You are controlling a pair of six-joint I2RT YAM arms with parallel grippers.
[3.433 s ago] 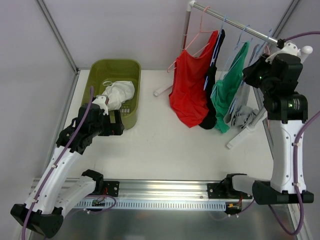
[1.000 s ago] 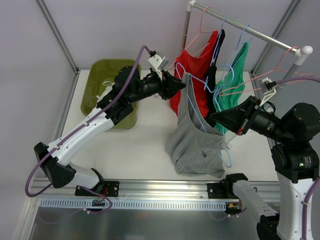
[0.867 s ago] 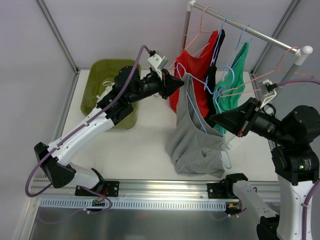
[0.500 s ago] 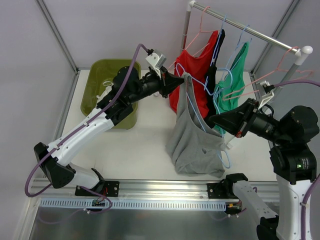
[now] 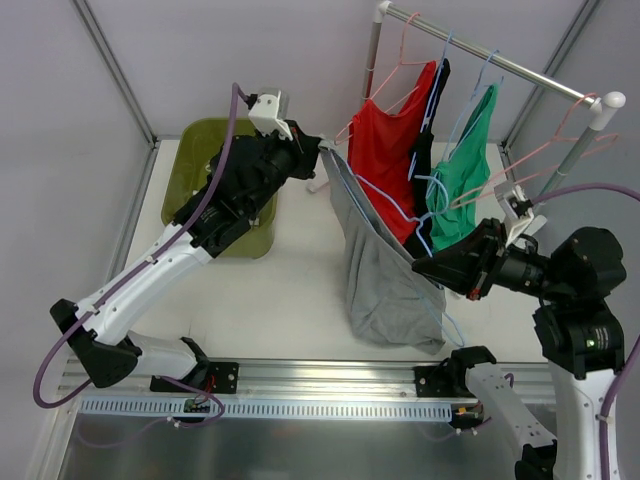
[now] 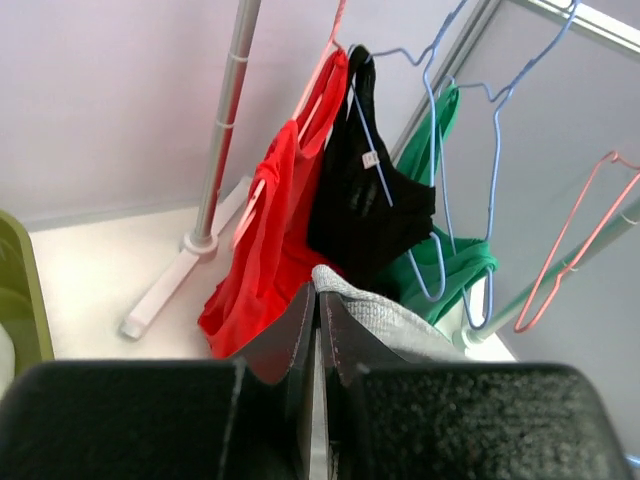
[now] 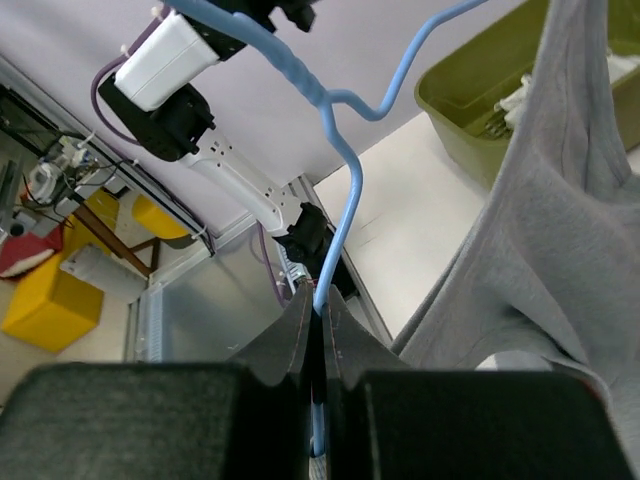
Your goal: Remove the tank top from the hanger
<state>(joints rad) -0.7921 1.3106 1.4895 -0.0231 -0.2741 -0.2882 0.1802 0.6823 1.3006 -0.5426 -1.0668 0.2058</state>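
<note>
At 4 o'clock, the right gripper (image 5: 420,268) has its fingers pressed together on the wire of a blue hanger (image 7: 285,62). The grey tank top (image 5: 380,280) hangs on that hanger over the table's centre. Its hem sags toward 5 o'clock and one strap stretches up toward 11 o'clock. There the left gripper (image 5: 322,148) has its fingers clamped on the strap's edge. Farther back, a green bin (image 5: 195,150) sits at 10 o'clock. A rack (image 5: 480,52) at 1 o'clock holds a red top (image 5: 385,170), a black top (image 5: 425,150) and a green top (image 5: 455,190).
</note>
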